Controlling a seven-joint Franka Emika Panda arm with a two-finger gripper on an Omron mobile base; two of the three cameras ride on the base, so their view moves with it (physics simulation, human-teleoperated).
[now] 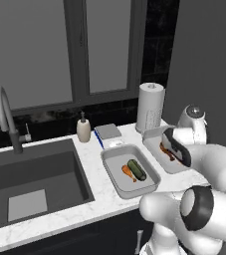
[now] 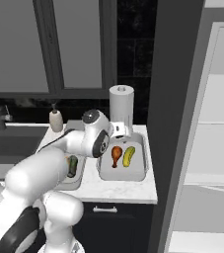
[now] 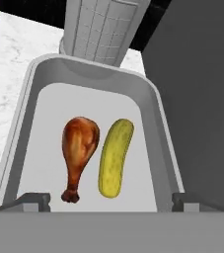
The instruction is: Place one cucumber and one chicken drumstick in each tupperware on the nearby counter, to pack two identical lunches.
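The gripper (image 3: 111,201) stands wide and empty above the right tupperware (image 3: 155,106), which holds one yellow-green cucumber (image 3: 115,157) beside one drumstick (image 3: 79,153). The left tupperware (image 1: 115,183) on the tabletop (image 1: 92,154) holds a dark cucumber (image 1: 137,170) and drumstick (image 1: 128,173) (both lunches appear packed). Nothing evidently remains.
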